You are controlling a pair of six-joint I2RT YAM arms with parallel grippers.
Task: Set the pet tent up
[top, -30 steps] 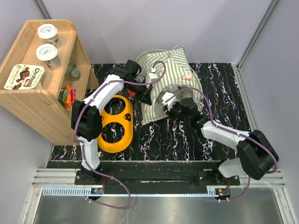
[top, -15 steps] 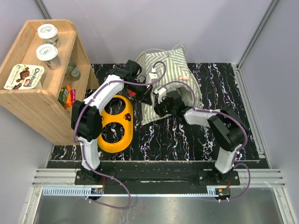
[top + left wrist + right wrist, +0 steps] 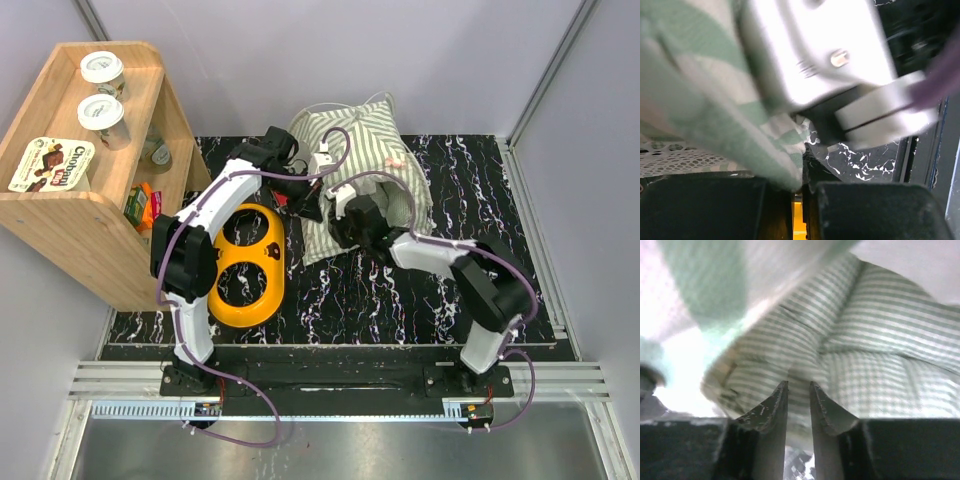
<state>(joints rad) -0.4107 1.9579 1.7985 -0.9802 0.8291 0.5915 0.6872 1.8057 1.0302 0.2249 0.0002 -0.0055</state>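
Left fingers (image 3: 700,210) are seen closed on a fold of the pet tent (image 3: 380,135), the striped cloth being drawn down into the slit between them at the tent's left edge. Right fingers (image 3: 772,410) are held a little apart with nothing caught in the gap. Their tips are pointed at the striped cloth under an overhanging flap, and a small-checked cushion (image 3: 875,375) is seen just beyond. The tent is found partly raised at the far middle of the marbled surface (image 3: 350,300), just beside the yellow two-holed tray (image 3: 250,265); a hollow shape with an open mouth has been formed.

The step in hand is judged to be a second hold on the cloth, so that the tent can be spread. It would be done well if the left hold were used as a firm anchor while a single layer or seam, not a bunched wad, is taken by the right fingers. The cushion should be left out of the pinch. Once gripped, the cloth should be pulled away from the anchor slowly, so that the thin poles, which cannot be made out, are not bent sharply or snagged in the mesh (image 3: 670,160). The purple cables (image 3: 340,145) lying over the tent should be watched.
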